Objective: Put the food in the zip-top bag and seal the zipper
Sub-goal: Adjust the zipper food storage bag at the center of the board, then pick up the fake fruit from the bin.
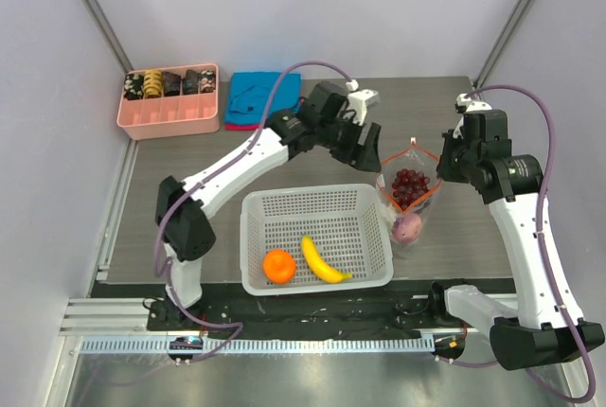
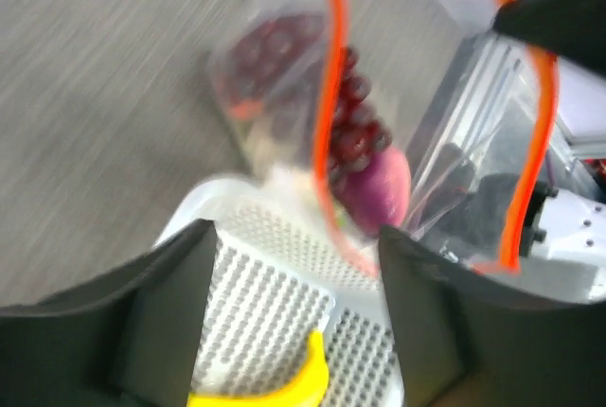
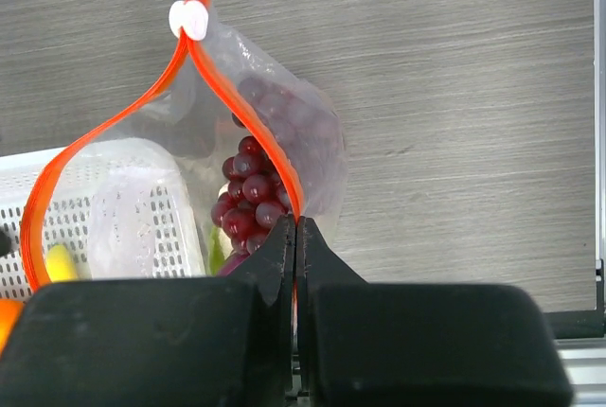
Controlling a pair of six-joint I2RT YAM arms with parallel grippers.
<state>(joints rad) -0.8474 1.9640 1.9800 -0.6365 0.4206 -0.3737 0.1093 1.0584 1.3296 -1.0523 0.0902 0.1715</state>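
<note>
Right end effector (image 3: 295,229) clenched on the zipper (image 3: 246,123) right at its tip; left end effector (image 2: 295,237) released, empty. The zip-top bag (image 3: 317,147) looks limp, slippery — pinch the stiffer strip.

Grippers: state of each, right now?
Left gripper: open, empty.
Right gripper: shut on the zipper of the zip-top bag.

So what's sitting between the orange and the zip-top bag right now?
The banana lies between the orange and the zip-top bag, and after it comes the right wall of the basket. The top view shows this.
</note>
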